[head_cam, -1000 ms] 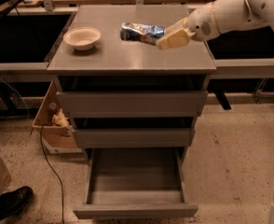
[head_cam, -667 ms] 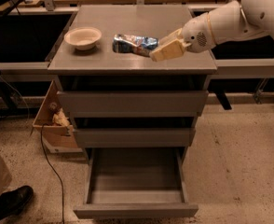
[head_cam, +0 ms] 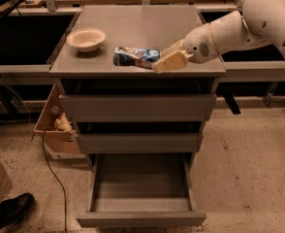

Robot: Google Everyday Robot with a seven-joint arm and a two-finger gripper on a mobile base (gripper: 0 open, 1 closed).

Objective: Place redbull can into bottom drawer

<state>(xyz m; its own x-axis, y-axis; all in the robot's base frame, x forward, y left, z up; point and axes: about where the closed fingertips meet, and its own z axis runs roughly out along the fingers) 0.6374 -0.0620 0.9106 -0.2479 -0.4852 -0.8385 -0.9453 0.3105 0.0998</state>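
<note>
The redbull can [head_cam: 132,56], silver and blue with a crumpled skin, is held sideways just over the front edge of the grey cabinet top [head_cam: 133,23]. My gripper [head_cam: 163,62], with tan fingers [head_cam: 174,59], comes in from the right and is shut on the can's right end. The bottom drawer [head_cam: 140,219] is pulled out and open below, its inside bare. The two shallower drawers above it are closed.
A white bowl [head_cam: 86,39] stands on the cabinet top at the left. A cardboard box [head_cam: 53,130] sits on the floor left of the cabinet, with a cable [head_cam: 53,174] beside it. A person's shoe [head_cam: 9,211] is at the lower left.
My gripper has moved left and toward the cabinet's front edge, and the can has moved with it.
</note>
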